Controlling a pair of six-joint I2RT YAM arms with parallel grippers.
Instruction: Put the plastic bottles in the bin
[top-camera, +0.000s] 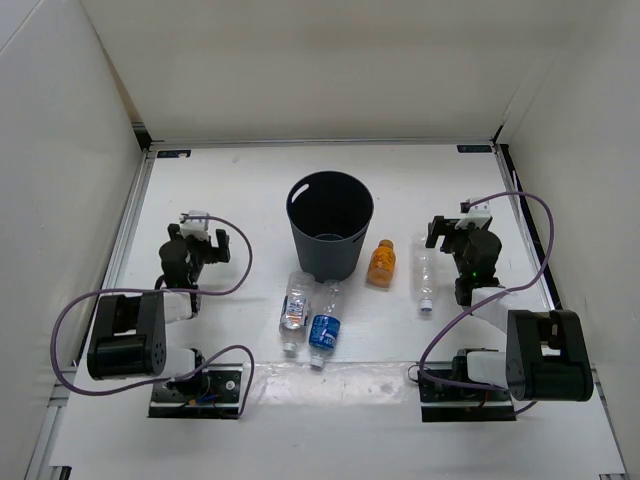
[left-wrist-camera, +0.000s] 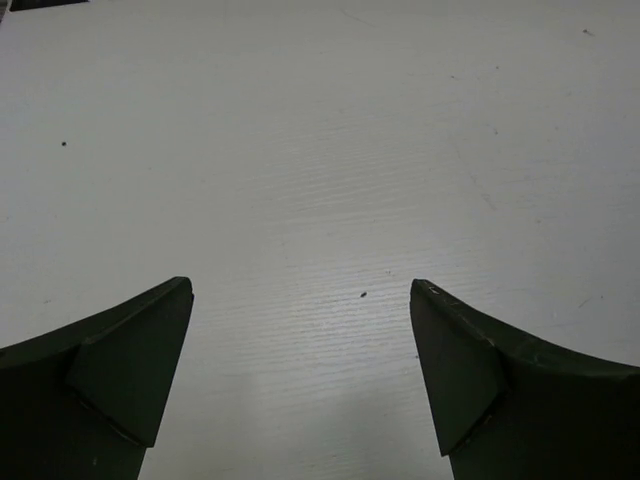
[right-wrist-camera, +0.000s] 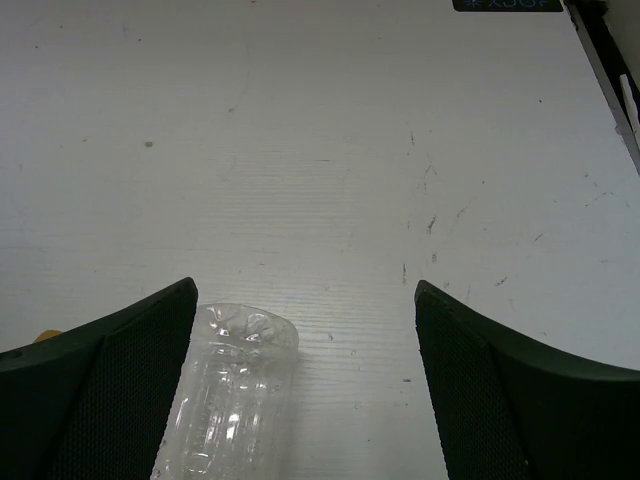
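Lying beside dark tapered bin (top-camera: 330, 258): short orange btl (top-camera: 381, 263).

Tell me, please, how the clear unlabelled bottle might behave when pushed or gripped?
The clear unlabelled bottle lies on its side, so a nudge could roll it. It looks empty and thin-walled, so likely light and apt to dent if squeezed.

Left fingers (left-wrist-camera: 110, 390), right fingers (right-wrist-camera: 100, 400) spread, seemingly empty
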